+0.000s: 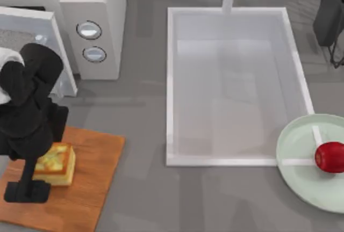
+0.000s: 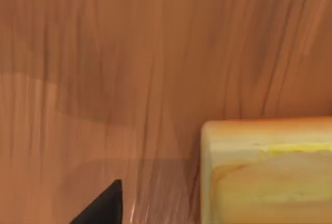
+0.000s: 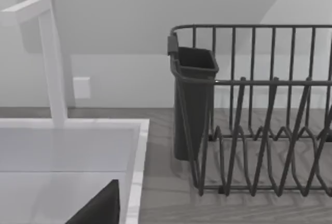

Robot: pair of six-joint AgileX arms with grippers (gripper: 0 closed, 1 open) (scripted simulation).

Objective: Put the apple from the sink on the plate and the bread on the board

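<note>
Bread on the board, apple on the plate: the risk is in the pull-away.

The left gripper sits low against the bread on the board; I cannot tell whether its jaws are parted. Lifting while gripped could drag the slice off. The apple rests on the plate beside the sink; the right arm is out of the top view.

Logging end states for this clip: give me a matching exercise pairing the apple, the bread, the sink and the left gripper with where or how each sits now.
Things:
1. small glossy red apple
2. thick square toasted bread slice
3. large white rectangular sink
4. left gripper

Places:
A. on the orange-brown wooden board
B. holds nothing
C. on the pale mint-green round plate
D. low over the board, beside the bread

Pairs: 1-C, 2-A, 3-B, 4-D
</note>
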